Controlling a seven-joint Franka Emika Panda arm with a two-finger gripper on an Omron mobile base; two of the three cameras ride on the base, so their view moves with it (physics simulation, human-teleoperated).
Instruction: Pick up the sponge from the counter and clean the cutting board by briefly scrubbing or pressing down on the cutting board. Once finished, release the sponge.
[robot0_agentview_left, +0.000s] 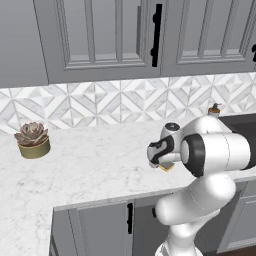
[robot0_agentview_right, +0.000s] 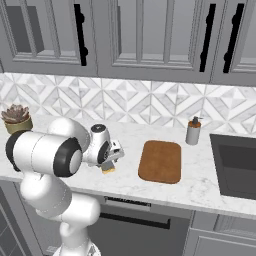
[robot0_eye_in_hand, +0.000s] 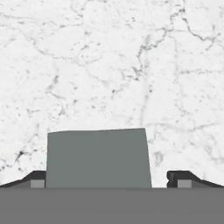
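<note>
The sponge (robot0_eye_in_hand: 98, 158) lies on the white marble counter (robot0_eye_in_hand: 109, 65), its grey-green scrub side facing the hand camera. My gripper (robot0_eye_in_hand: 110, 179) is open and straddles it: the left fingertip (robot0_eye_in_hand: 37, 179) sits against the sponge's edge, while the right one stands a small gap away. From the right base view, the sponge's yellow layer (robot0_agentview_right: 108, 169) peeks out under the lowered gripper (robot0_agentview_right: 109, 162). The reddish-brown cutting board (robot0_agentview_right: 160, 161) lies flat to the right of the gripper, apart from it. In the left base view my arm hides the board, and the sponge (robot0_agentview_left: 166, 167) shows just below the hand.
A succulent in a round pot (robot0_agentview_left: 32, 141) stands at the counter's left by the backsplash. A soap dispenser (robot0_agentview_right: 193, 131) stands behind the board, beside the dark sink (robot0_agentview_right: 237, 165) at the right. Grey upper cabinets (robot0_agentview_right: 150, 35) hang above.
</note>
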